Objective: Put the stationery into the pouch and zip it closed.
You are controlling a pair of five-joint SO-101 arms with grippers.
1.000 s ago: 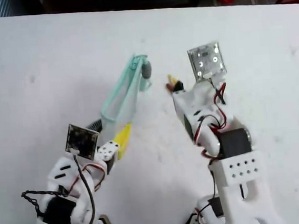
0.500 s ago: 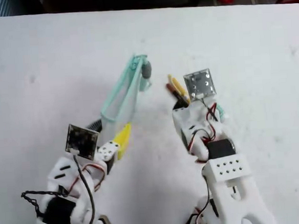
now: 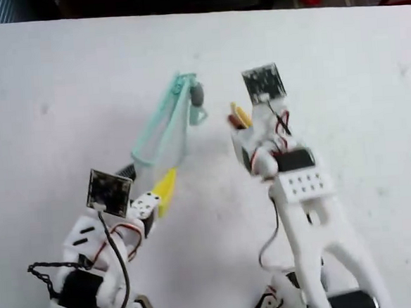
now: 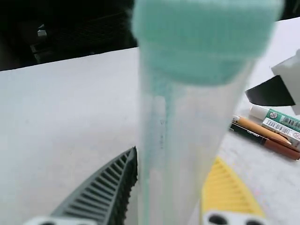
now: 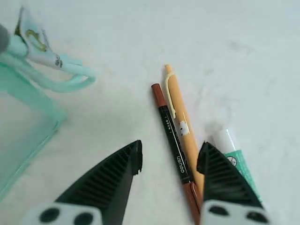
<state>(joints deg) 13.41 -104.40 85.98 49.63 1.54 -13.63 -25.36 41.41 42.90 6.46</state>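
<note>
Right gripper (image 5: 171, 149) open, nearest the pens (image 5: 174, 123), which lie lengthwise between its jaws; left gripper (image 4: 172, 164) clamped on the pouch (image 4: 187, 117) alongside.

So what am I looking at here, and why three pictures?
Two small robot arms sit side by side at a white table. One picture looks down from a fixed camera above; the other two come from a camera on each arm's wrist, looking past its gripper. The left gripper is clamped on a see-through green pouch, holding it on edge. The right gripper hangs open over an orange pen, a dark pen and a white-and-green stick lying together on the table. The job: put these into the pouch and zip it.
</note>
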